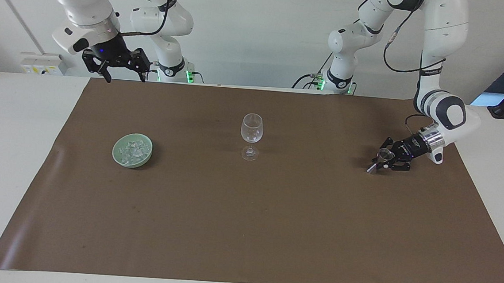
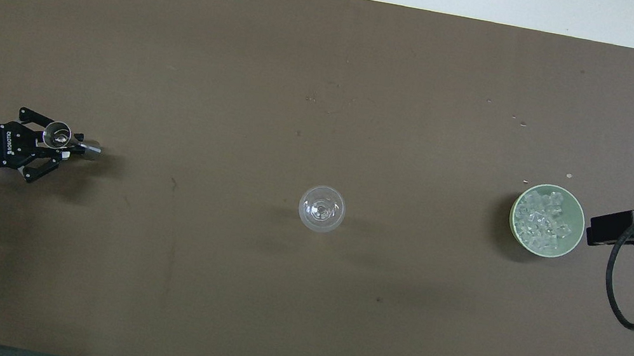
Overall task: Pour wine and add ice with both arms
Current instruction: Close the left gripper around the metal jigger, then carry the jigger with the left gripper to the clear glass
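1. Left gripper (image 1: 383, 161): low over the brown mat, at the left arm's end of the table, lying nearly level and pointing toward the middle of the table. Its fingers are closed on a small metal measuring cup (image 1: 381, 157), a double-ended jigger that stands on the mat with its open mouth upward.
2. Left arm (image 1: 441, 111): the forearm drops steeply from a raised elbow, and the wrist bends so that the hand runs close to the mat. In the overhead view the same gripper (image 2: 62, 143) comes in from the mat's edge, with the cup (image 2: 57, 134) pinched at its tip.
3. Wine glass (image 1: 251, 135): upright and clear, at the middle of the mat, well apart from the left gripper in the direction it points.
4. Bowl (image 1: 118, 155): pale green, toward the right arm's end of the table, past the glass as seen from the left gripper. It holds the ice (image 1: 135, 150), a heap of small whitish cubes that lie wholly inside the rim; the overhead view shows the ice (image 2: 544, 220) filling most of the bowl (image 2: 569, 246).
5. Right gripper (image 1: 122, 78): raised in the air over the mat, at the right arm's end, pointing down, its fingers spread wide and holding nothing.
6. Right arm (image 1: 84, 7): waits, slanting down from above to the raised hand.
7. Brown mat (image 1: 246, 230): covers most of the white table (image 1: 10, 111).
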{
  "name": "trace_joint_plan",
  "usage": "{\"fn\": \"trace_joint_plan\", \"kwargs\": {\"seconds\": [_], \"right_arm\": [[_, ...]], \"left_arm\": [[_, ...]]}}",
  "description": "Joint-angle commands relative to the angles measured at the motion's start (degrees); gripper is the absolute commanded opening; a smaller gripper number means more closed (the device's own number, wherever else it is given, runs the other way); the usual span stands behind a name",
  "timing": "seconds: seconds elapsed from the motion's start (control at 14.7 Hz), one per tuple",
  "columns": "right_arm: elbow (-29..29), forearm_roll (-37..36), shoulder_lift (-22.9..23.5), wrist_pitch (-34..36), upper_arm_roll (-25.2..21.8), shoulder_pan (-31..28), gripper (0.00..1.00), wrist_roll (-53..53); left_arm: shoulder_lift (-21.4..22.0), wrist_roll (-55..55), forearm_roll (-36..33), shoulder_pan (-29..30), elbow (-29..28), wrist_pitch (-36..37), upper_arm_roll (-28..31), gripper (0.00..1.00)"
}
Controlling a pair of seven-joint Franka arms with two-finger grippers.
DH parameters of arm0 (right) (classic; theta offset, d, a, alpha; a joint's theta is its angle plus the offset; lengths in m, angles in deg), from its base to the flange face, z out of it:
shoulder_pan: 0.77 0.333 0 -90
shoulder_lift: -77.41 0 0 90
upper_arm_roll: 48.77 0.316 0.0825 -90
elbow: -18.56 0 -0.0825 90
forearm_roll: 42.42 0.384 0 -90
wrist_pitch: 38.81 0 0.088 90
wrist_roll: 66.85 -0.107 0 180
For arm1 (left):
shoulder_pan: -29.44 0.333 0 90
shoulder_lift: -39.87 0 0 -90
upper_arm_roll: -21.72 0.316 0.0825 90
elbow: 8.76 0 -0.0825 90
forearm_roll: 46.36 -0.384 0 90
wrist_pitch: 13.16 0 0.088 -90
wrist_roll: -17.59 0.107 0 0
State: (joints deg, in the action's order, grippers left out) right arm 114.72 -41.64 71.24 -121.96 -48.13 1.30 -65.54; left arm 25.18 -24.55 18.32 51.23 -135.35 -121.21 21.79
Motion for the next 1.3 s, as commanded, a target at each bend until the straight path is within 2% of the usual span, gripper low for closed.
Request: {"fn": "trace_joint_plan", "kwargs": {"seconds": [0.0, 0.2, 0.55, 0.75, 0.95, 1.23], "right_arm": [[1.3, 0.6, -1.3, 0.3, 0.5, -0.3, 1.0, -1.2], [1.4, 0.6, -1.3, 0.3, 0.5, -0.3, 1.0, -1.2], [1.3, 0.6, -1.3, 0.3, 0.5, -0.3, 1.0, -1.2], [1.4, 0.6, -1.3, 0.3, 0.5, -0.3, 1.0, -1.2], [1.5, 0.6, -1.4, 0.3, 0.5, -0.3, 1.0, -1.2], [1.5, 0.6, -1.4, 0.3, 0.5, -0.3, 1.0, -1.2]], "left_arm": [[1.7, 0.8, 0.9, 0.2, -1.9, -0.6, 0.4, 0.0], [4.2, 0.3, 0.9, 0.2, -1.8, 2.2, 0.5, 0.0], [13.4, -3.6, 0.8, -1.6, -3.5, 7.6, 0.5, 0.0], [18.5, -9.7, 0.7, -6.7, -3.5, 9.0, 0.5, 0.0], [21.5, -15.9, 0.6, -12.8, -3.1, 7.1, 0.3, 0.0], [25.4, -24.4, 0.4, -22.6, -3.0, 0.5, 0.2, 0.0]]}}
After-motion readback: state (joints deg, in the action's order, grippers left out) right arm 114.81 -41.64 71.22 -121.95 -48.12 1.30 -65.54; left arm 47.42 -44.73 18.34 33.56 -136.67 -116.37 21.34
